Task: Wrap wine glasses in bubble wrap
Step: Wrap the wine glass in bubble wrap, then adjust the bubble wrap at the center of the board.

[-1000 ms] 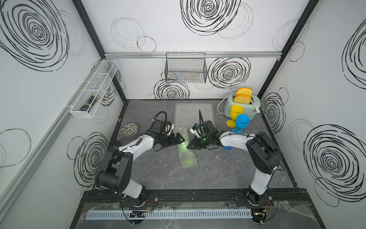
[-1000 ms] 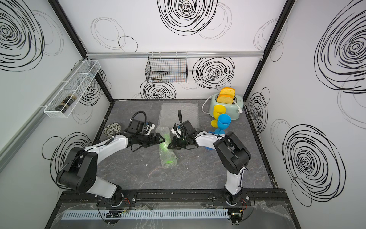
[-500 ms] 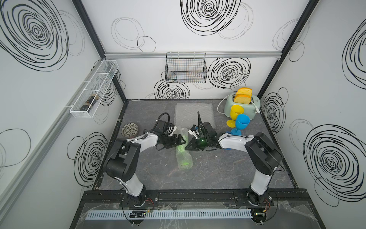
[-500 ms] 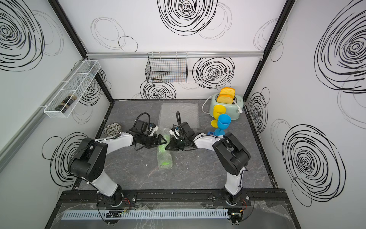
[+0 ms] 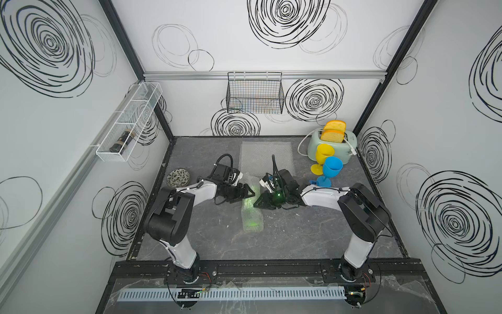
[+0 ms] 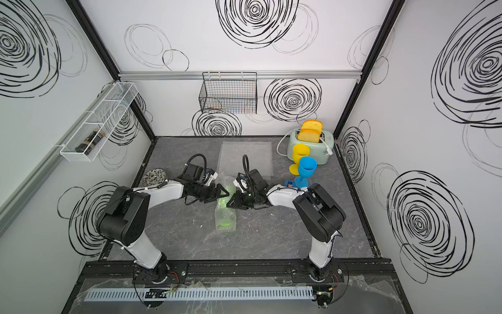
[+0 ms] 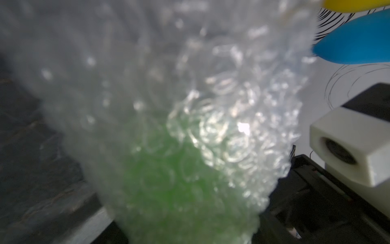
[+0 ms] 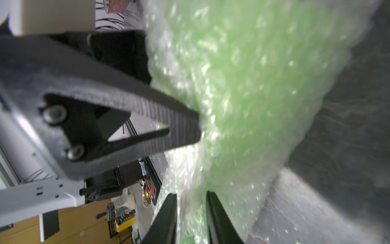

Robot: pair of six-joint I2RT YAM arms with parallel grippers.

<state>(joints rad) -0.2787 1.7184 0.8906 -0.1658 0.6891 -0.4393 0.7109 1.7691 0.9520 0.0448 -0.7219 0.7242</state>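
A lime green wine glass rolled in bubble wrap [image 5: 251,217] lies on its side mid-table. My left gripper [image 5: 248,193] is at the bundle's far end on the left. Its fingertips [image 8: 179,131] stand wide apart and touch the wrap, which hides them in the left wrist view. My right gripper [image 5: 259,202] faces it from the right. Its fingers [image 8: 217,219] are parted, with loose bubble wrap [image 8: 190,211] between them. The yellow wine glass [image 5: 323,155] and the blue wine glass [image 5: 332,167] stand upright at the back right. A flat sheet of bubble wrap [image 5: 267,155] lies behind the grippers.
A mint toaster [image 5: 345,144] holding toast stands in the back right corner. A blue tape dispenser [image 5: 315,181] sits beside the blue glass's foot. A patterned bowl [image 5: 178,177] is at the left edge. A wire basket [image 5: 255,95] and a white shelf [image 5: 130,127] hang on the walls.
The right gripper's fingers have parted from shut. The left gripper has come down a little, and its jaws have narrowed a little at the wrapped glass.
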